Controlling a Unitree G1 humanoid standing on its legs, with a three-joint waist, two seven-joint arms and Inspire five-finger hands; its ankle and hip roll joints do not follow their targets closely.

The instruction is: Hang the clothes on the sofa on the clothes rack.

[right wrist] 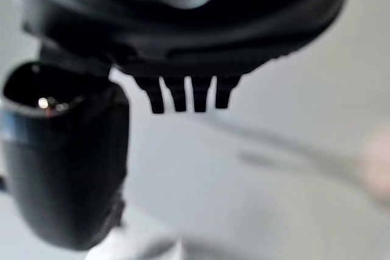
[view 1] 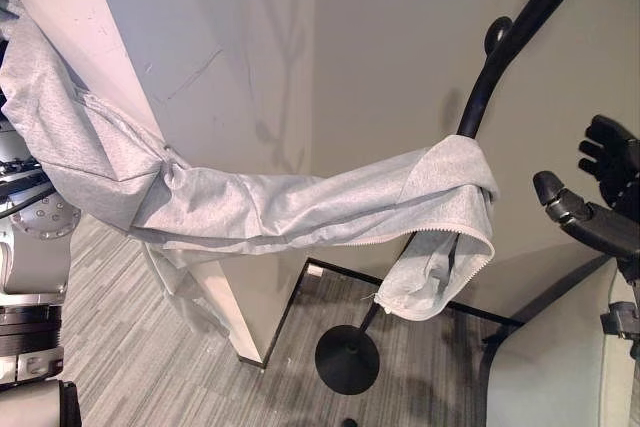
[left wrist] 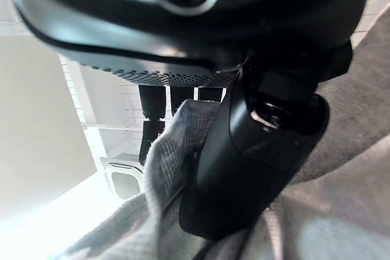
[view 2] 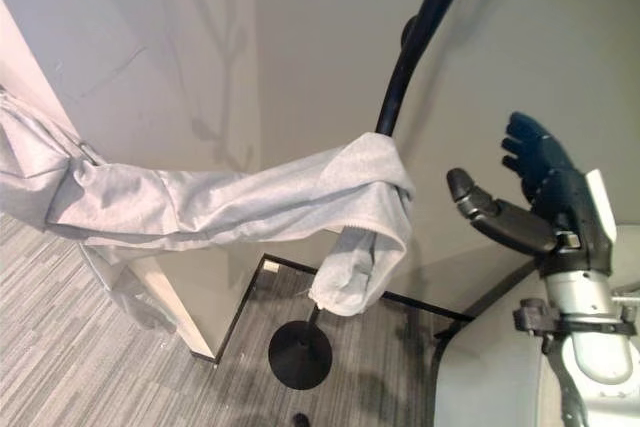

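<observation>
Grey hoodie (view 1: 300, 202) stretched between the left hand (left wrist: 244, 150), whose thumb and fingers pinch its cloth, and the black clothes rack (view 2: 410, 57), where its far end is wrapped round the pole. Right hand (view 2: 535, 197), fingers spread and empty, hovers just beside that wrapped end. Good practice: lift the hood over a rack hook before the left hand lets go.

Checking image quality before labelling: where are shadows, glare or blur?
Left eye view: soft branching shadow on the wall above the grey garment. Left wrist view: bright glare beside the cloth, left hand blurred. Right wrist view: right hand out of focus, background smeared.
</observation>
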